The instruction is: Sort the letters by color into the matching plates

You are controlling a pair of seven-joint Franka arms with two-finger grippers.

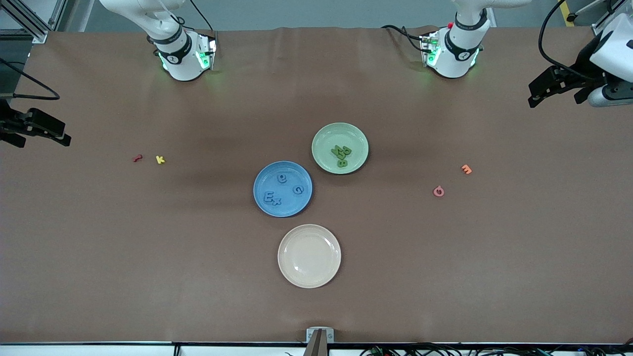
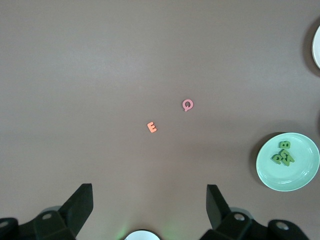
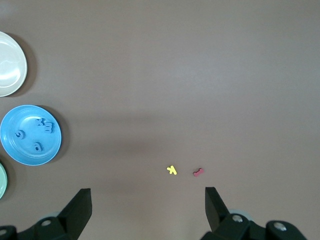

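4 blue letters (image 1: 282,190) in blue plate (image 1: 262,205), 4 green letters (image 1: 341,155) in green plate (image 1: 326,136)

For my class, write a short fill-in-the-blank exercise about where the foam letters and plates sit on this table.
1. The green letters lie piled in the pale ____ plate.
2. The blue plate holds ____ blue letters.
3. The plate nearest the front camera, the cream plate, holds ____ letters.
4. The yellow letter lies beside a ____ letter on the bare table.

Missing words: green; four; no; red
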